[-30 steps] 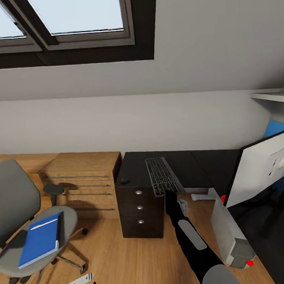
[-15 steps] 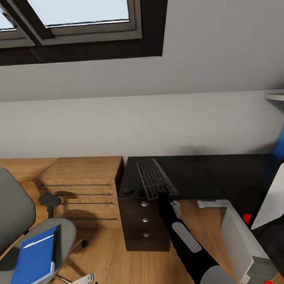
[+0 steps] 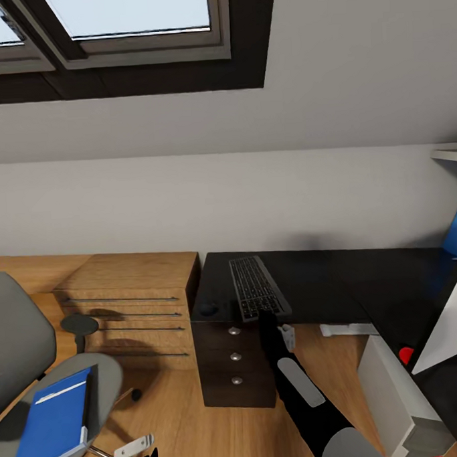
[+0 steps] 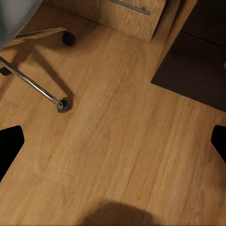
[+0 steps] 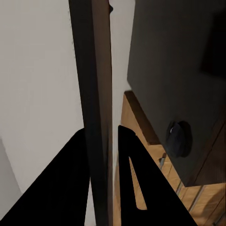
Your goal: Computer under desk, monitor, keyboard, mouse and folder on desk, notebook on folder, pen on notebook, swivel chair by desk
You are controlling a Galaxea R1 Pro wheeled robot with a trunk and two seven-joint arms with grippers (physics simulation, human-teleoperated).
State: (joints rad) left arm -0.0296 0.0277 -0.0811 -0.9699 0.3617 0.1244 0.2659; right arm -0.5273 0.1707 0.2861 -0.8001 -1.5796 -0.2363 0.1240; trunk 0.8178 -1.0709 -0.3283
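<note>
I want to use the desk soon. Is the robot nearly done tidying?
Not nearly. The computer stands on the floor by the desk. The right gripper is clamped on the keyboard at the desk's end. The mouse lies on the drawer cabinet, and the folder on the swivel chair.

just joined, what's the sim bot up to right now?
The right gripper has its fingers closed on the near edge of the keyboard, which it holds up above the black desk over the drawer cabinet. The mouse sits on the desk. The blue folder waits on the swivel chair. The left gripper hangs open above the floor.
</note>
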